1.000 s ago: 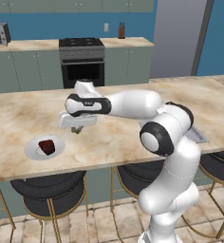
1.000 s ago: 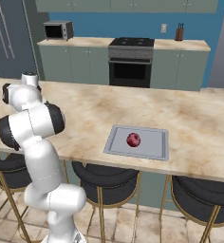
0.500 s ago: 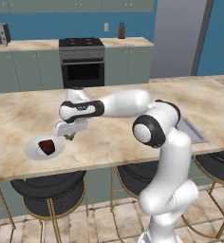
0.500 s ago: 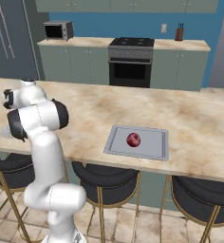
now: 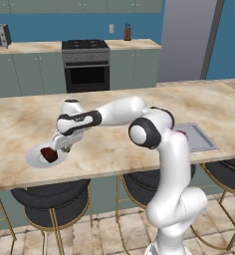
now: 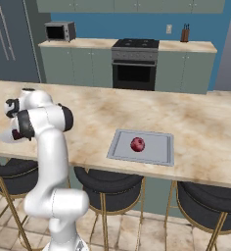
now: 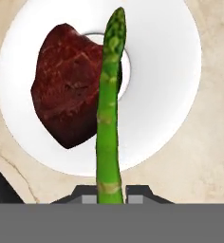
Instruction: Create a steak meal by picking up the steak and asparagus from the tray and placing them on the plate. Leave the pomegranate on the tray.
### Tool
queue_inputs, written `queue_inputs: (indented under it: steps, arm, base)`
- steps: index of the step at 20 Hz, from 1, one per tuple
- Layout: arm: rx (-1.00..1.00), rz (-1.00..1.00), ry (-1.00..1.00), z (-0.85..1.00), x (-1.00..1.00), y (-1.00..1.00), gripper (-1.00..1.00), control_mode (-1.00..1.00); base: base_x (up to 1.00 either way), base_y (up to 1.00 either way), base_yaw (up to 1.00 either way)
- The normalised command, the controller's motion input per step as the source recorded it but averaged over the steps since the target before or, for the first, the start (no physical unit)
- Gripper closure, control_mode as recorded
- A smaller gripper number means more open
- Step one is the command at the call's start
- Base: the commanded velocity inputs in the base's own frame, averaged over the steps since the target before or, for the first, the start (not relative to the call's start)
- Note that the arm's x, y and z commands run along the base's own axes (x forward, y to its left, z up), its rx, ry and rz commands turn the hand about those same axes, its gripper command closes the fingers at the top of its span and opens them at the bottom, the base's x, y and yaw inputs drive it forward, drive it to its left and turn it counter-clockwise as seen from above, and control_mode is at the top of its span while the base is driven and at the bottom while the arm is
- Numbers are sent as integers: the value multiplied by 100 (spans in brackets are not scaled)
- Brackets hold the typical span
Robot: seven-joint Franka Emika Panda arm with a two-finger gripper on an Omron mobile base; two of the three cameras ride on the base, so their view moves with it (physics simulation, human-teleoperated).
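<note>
Now the long counter runs under everything, and the arm reaches far across it to its left side. At the end of the arm, the pincer hangs just over the plate. Well away from the pincer, near the arm's base, sits the tray. From the right base view you can see all of the tray, with the red pomegranate lying in the middle of it. From the left base view the arm covers only the left part of the tray, so much of its right side shows.

Right below the pincer is the plate. From the left base view the steak is a small dark lump on it. The hand view shows much more: the steak lies on the plate, partly over its flat middle.

Pinched tight in the pincer is the asparagus. It sticks straight out from the pincer, and its tip reaches over the middle of the plate, beside the steak. The base views are too small to show the asparagus.
</note>
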Motion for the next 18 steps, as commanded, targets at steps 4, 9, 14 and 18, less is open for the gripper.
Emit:
queue_inputs:
  steps: [4,9,14,18]
  arm:
    - [0,9,0,-35,33,15,100,-100]
    - [0,8,0,-27,28,25,100,-100]
    - [0,7,0,-12,10,35,100,-100]
    - [-1,6,-1,-1,0,31,100,-100]
  base:
    - [0,0,0]
    - [0,0,0]
    - [0,0,0]
    - [0,0,0]
